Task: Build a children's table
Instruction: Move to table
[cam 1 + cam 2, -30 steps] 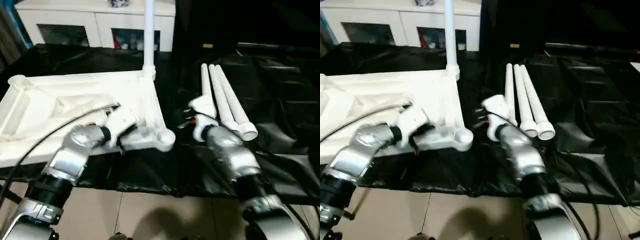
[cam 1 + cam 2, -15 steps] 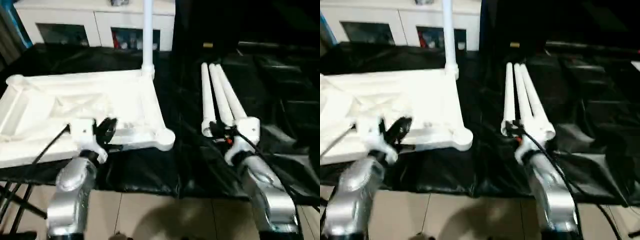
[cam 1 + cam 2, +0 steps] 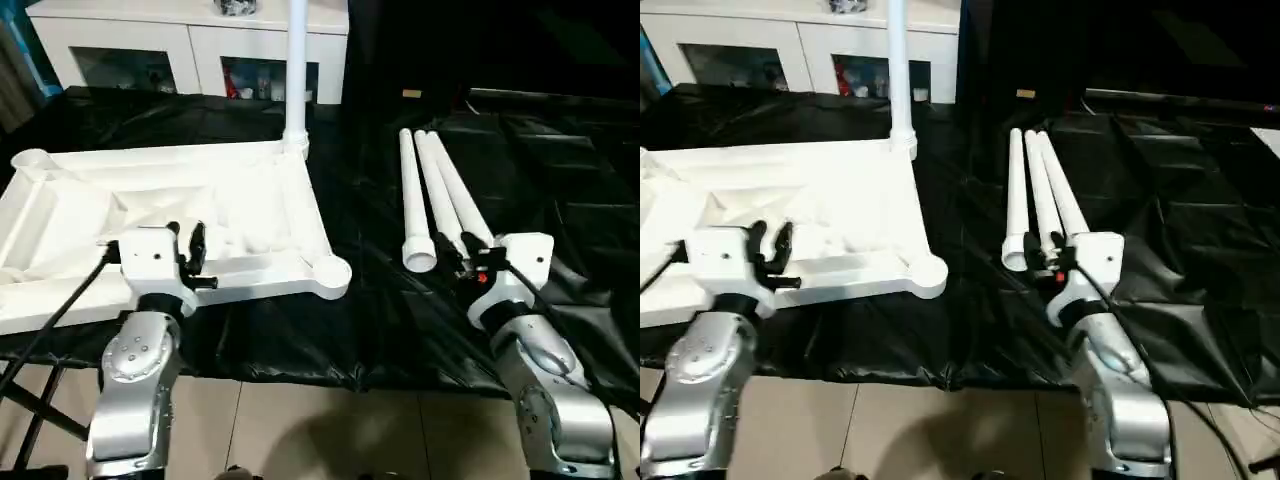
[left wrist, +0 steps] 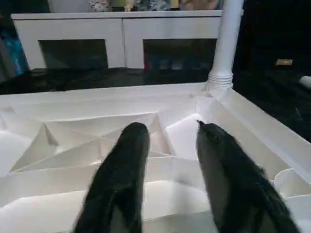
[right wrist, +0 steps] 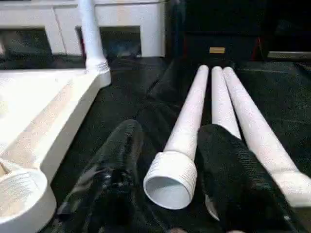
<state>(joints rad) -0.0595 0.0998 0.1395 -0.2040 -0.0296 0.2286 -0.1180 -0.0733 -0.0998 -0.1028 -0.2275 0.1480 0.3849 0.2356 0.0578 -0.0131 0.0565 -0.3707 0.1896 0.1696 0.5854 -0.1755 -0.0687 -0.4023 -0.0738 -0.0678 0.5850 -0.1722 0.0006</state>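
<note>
Lying ribbed underside up on the black sheet [image 3: 300, 330], your tabletop [image 3: 150, 215] has one leg [image 3: 296, 70] standing upright in its far corner socket. Three loose legs [image 3: 432, 195] lie side by side, long axes running away from you, threaded ends nearest. Your left gripper [image 4: 167, 160] and right gripper [image 5: 167, 160] both show parted, empty fingers.

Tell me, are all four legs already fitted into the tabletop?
No, one leg stands in the tabletop; three loose legs lie beside it.
</note>
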